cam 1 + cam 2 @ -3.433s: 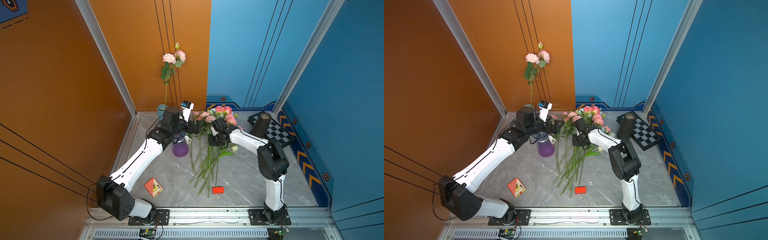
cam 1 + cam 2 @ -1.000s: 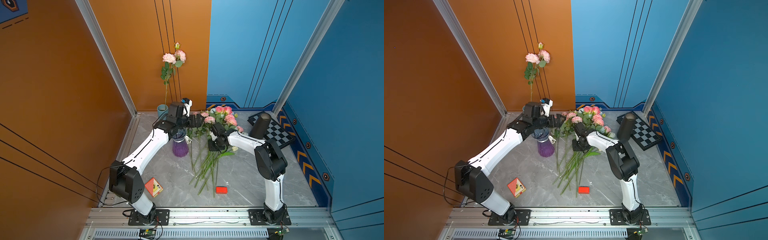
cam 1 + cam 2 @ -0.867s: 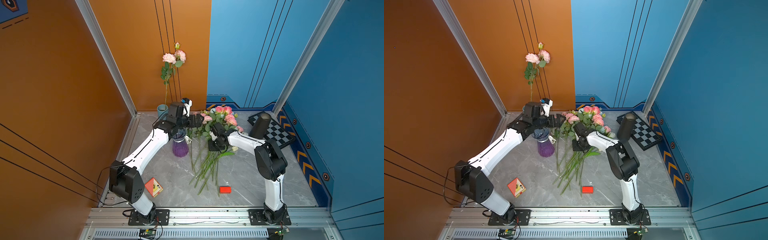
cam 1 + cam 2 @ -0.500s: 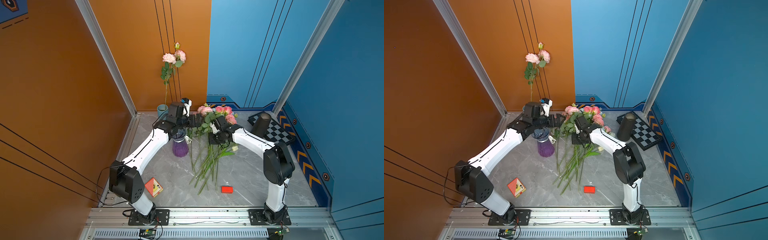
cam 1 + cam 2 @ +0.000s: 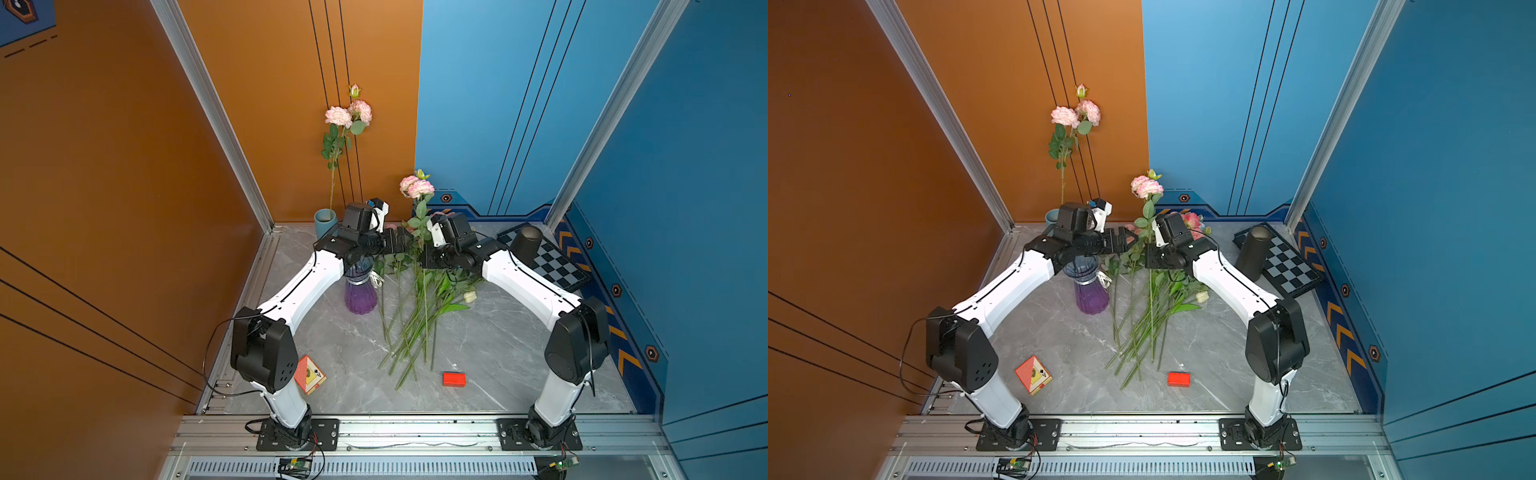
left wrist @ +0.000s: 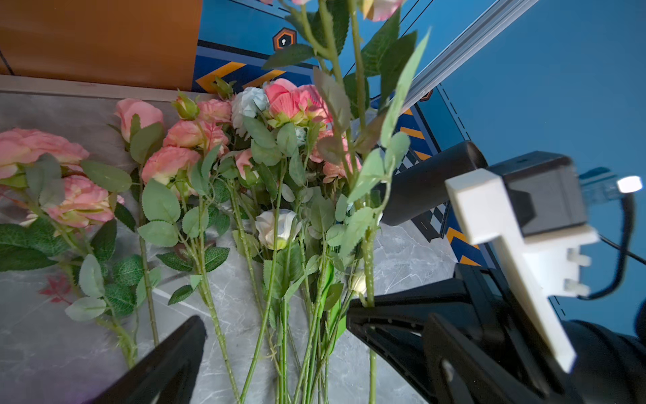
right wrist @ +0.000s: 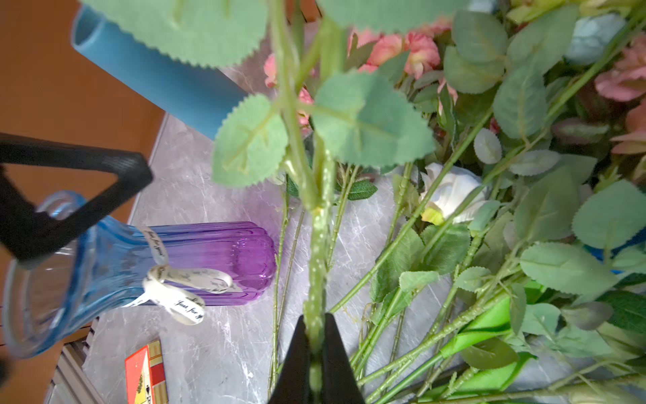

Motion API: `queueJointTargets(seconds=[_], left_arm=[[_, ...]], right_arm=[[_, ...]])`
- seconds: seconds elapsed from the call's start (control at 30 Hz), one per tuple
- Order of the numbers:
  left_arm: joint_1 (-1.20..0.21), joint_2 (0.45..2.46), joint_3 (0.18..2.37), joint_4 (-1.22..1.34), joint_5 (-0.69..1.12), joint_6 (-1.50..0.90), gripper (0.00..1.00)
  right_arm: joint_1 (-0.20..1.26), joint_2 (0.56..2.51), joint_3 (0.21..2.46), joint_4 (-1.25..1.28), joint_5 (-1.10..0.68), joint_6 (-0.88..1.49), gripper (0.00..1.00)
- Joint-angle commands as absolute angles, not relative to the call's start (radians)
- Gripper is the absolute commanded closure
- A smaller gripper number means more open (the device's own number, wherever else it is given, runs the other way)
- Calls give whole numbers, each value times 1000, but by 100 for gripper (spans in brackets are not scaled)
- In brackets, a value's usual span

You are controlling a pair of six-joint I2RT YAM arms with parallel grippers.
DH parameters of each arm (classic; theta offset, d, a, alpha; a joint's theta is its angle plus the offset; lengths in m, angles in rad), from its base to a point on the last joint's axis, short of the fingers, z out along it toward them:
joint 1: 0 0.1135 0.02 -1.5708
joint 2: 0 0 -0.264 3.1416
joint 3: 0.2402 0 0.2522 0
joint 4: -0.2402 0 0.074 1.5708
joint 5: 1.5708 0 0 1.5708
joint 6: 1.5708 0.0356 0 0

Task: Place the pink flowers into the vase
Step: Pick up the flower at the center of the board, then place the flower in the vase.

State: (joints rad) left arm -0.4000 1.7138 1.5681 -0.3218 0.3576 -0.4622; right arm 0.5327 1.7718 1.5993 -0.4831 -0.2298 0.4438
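A robot test cell: orange and blue wall panels (image 5: 498, 104) enclose a marble-look tabletop (image 5: 498, 353).

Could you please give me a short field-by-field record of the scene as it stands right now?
right claw: shut on a pink flower stem, held upright with its heads raised
left claw: open, beside the held stem, above the vase
vase: purple base, blue top, upright, no flower in it
pile of flowers: lying on the table, pink with some pale ones
blue cup: back corner, holds one tall pink flower
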Motion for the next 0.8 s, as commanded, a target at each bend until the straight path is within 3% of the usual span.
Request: queueJointTargets(seconds=[0.0,0.53,0.77], left_arm=[[-396,1729,1604,-331,397,-481,1],[-399,1762,1619,-209,495,-533,8],[-399,1786,1621,-196,508,-552,22]], right_arm=[[531,1713,1580,-401,-273,428,94],[544,1711,1575,-362,-328,434,94],[547,1717,1574,-360,-332,437,94]])
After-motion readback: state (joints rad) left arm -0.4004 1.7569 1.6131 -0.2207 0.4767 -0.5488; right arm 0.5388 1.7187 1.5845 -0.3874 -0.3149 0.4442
